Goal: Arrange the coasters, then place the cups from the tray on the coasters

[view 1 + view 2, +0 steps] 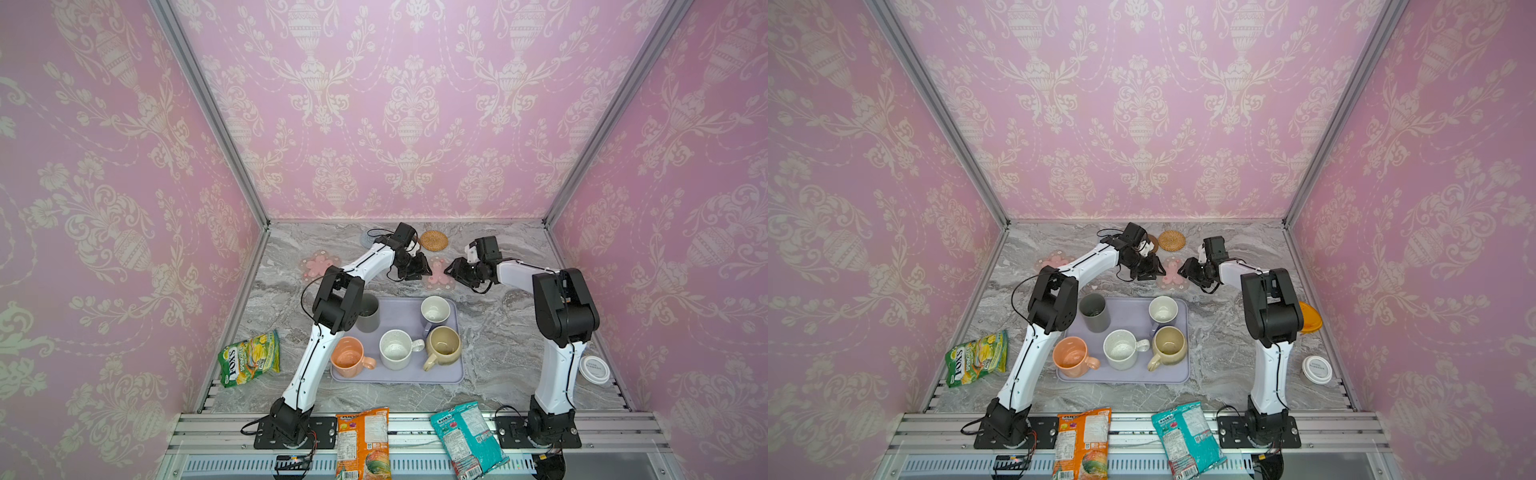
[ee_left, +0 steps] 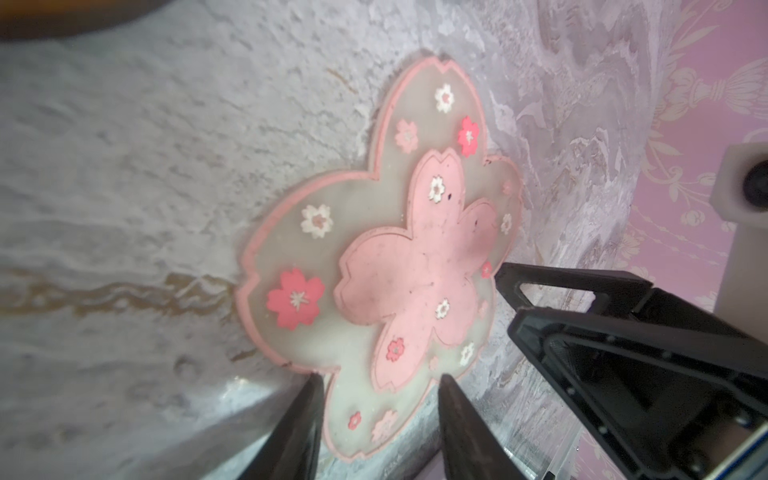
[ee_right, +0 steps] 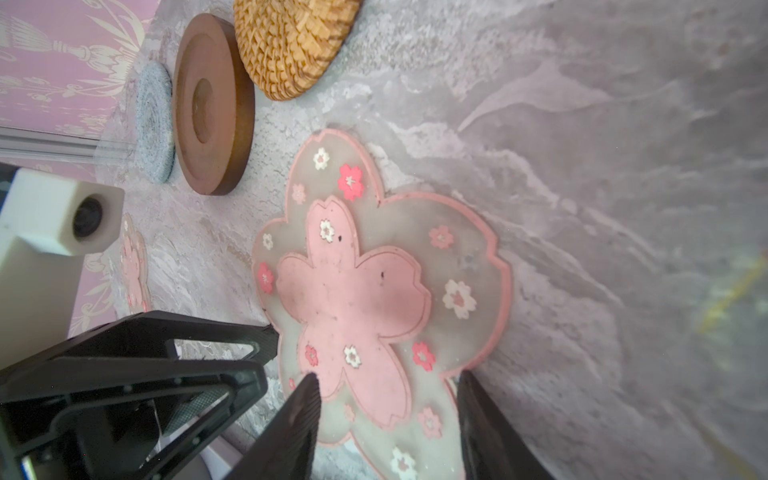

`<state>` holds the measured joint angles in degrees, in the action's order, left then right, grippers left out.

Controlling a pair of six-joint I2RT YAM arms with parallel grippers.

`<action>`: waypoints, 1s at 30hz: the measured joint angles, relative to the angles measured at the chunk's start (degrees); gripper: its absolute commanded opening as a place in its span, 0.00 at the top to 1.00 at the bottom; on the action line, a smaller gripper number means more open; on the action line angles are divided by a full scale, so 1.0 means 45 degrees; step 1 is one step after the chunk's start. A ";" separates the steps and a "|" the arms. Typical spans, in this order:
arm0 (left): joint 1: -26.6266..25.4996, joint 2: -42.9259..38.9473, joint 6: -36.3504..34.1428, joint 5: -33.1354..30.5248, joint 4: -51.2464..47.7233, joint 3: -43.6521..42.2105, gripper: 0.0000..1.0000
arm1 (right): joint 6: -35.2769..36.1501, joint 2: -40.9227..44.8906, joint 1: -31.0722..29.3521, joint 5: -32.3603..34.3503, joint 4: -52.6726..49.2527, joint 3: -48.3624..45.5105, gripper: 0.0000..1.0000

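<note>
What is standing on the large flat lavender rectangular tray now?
Five cups: tall dark grey tumbler, lavender mug, white speckled mug, peach-orange mug, beige-yellow mug. The tray surface beneath them is bare.

Tabletop (image 1: 498,328) count. Tray (image 1: 399,318): one.

Cups, five, all on the tray:
- dark grey tumbler (image 1: 1094,312)
- lavender cup (image 1: 435,312)
- white speckled cup (image 1: 397,350)
- peach-orange cup (image 1: 348,357)
- beige-yellow cup (image 1: 444,347)

Coasters, five, all beyond the tray:
- first pink flower coaster (image 1: 318,264)
- second pink flower coaster (image 1: 439,277)
- grey-blue woven coaster (image 3: 154,124)
- tan rattan coaster (image 1: 434,240)
- dark brown wooden coaster (image 3: 212,104)

Snack packets, three:
- green packet (image 1: 249,358), left of the tray
- orange packet (image 1: 363,442), in front of the tray
- teal packet (image 1: 467,438), in front of the tray

Right of the tray: one white-lidded container (image 1: 594,369) and one orange lid (image 1: 1310,318).
</note>
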<state>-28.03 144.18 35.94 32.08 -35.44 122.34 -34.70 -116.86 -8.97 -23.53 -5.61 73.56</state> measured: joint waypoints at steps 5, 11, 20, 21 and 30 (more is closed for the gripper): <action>0.0053 -0.0044 -0.0005 0.0010 0.0058 -0.0083 0.52 | 0.0005 0.0000 -0.0039 0.0165 -0.0117 0.0058 0.45; 0.0185 -0.0044 -0.0287 -0.0238 -0.0665 0.0233 0.52 | 0.0160 0.0083 0.0034 0.0219 -0.0384 0.0073 0.45; 0.0889 -0.0044 -0.1705 -0.1433 -0.3264 0.2657 0.63 | 0.0733 0.0515 0.0578 0.0340 -0.1700 -0.0010 0.45; 0.0962 -0.0044 -0.1841 -0.1549 -0.3473 0.3104 0.65 | 0.0787 0.0534 0.0631 0.0384 -0.1831 -0.0005 0.45; 0.1651 0.0539 -0.2327 -0.1885 -0.4046 0.6275 0.80 | 0.1156 0.1661 0.0777 0.0563 -0.2890 0.0000 0.45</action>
<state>-20.60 146.61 25.47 23.59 -53.65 150.58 -29.50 -109.38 -5.48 -20.99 -18.61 73.56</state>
